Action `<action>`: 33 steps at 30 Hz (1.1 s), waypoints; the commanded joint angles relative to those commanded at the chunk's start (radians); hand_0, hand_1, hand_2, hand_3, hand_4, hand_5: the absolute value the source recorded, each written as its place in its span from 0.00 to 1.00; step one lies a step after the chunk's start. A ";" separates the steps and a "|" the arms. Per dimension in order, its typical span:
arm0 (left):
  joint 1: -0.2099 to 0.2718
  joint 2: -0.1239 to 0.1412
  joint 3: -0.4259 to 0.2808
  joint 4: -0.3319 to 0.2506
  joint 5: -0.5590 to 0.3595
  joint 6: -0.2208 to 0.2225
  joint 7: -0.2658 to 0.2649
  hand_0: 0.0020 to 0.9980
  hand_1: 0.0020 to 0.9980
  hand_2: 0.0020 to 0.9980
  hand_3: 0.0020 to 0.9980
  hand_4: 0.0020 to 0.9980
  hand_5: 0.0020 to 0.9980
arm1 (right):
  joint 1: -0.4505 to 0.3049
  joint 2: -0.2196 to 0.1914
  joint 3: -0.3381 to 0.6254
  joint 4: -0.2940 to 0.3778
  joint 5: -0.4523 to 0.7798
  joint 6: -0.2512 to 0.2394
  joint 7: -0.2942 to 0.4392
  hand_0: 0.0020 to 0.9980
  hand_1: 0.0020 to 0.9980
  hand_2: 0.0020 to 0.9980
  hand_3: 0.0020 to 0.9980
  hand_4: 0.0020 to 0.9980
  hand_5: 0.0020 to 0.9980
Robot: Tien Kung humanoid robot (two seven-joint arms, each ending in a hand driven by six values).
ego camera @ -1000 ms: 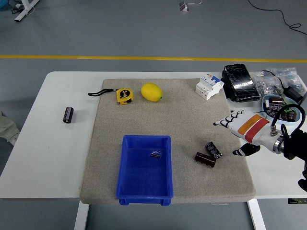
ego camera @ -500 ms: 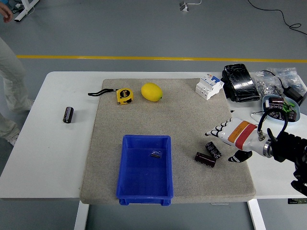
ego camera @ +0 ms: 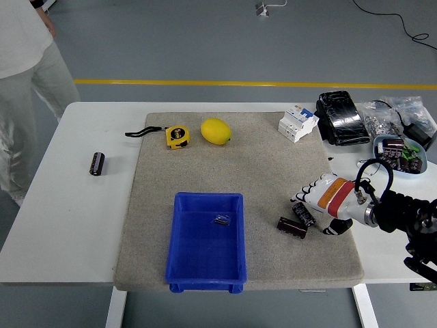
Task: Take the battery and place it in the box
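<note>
The right hand [ego camera: 321,198] reaches in from the right edge, low over the grey mat [ego camera: 259,157], with its fingers spread and holding nothing. Its fingertips are just beside a battery [ego camera: 304,213] lying on its side, maybe touching it; I cannot tell for sure. A second battery [ego camera: 291,227] lies on its side just in front, close to the first one. The blue box [ego camera: 205,240] stands near the mat's front edge, to the left of both batteries, with a bare strip of mat between them. Inside the box lies a small dark part [ego camera: 222,219]. A third battery [ego camera: 97,163] lies on the bare white table [ego camera: 75,219], left of the mat and well apart from the hand. A yellow tape measure [ego camera: 177,136] and a lemon [ego camera: 216,131] are near the mat's far edge. A person [ego camera: 24,82] stands at the table's far left corner.
</note>
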 joint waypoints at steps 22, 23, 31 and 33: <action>-0.007 0.000 -0.001 -0.001 0.005 0.000 0.003 0.68 0.64 0.69 0.63 0.63 0.71 | 0.028 0.036 -0.022 -0.042 0.007 -0.008 0.001 0.37 0.57 0.68 0.64 0.96 0.20; -0.007 0.000 -0.001 -0.001 0.006 -0.001 0.003 0.68 0.64 0.69 0.63 0.63 0.71 | 0.028 0.037 -0.022 -0.044 0.008 -0.009 0.001 0.37 0.57 0.68 0.64 0.96 0.20; -0.009 0.000 -0.003 -0.002 0.011 -0.002 0.005 0.68 0.63 0.69 0.63 0.63 0.71 | 0.027 0.040 -0.020 -0.058 0.020 -0.015 -0.001 0.34 0.52 0.61 0.57 0.88 0.17; -0.009 0.001 -0.002 -0.001 0.010 -0.002 0.004 0.68 0.63 0.69 0.63 0.63 0.71 | 0.026 0.038 -0.020 -0.056 0.020 -0.014 -0.003 0.32 0.47 0.55 0.50 0.85 0.16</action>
